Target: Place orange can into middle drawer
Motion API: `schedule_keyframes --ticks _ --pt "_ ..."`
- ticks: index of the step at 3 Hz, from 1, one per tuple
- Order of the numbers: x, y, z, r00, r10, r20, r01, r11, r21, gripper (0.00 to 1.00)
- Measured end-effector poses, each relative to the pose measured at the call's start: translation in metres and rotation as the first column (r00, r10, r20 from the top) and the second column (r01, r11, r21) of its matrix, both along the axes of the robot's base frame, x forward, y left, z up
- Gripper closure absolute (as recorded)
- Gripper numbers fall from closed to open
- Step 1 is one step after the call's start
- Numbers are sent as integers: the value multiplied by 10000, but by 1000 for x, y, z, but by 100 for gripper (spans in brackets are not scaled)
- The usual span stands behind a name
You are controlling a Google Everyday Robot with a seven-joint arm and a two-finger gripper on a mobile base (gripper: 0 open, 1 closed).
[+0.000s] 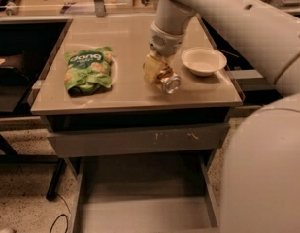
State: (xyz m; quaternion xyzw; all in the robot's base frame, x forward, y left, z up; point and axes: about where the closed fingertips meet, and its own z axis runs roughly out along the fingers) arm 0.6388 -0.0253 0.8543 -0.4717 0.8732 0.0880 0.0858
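The orange can (167, 79) is tilted on its side over the tabletop, its shiny silver end facing the front right. My gripper (157, 71) comes down from the arm above, and its yellowish fingers (150, 68) are closed around the can's body. The middle drawer (140, 212) stands pulled out below the table, and its flat grey floor is bare. The can is above the table's front middle, behind the drawer opening.
A green snack bag (89, 70) lies on the left of the table (125, 38). A white bowl (203, 61) sits just right of the can. A shut grey drawer front (140, 140) with scratch marks is under the tabletop. My white arm fills the right side.
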Motion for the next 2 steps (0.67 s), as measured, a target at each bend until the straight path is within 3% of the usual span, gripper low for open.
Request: schedule_keyframes --ticks 1,2 --pt "-40 -23 10 9992 -379 -134 376 9990 -244 100" --pt "-40 -23 10 9992 -380 -132 377 9990 -242 100"
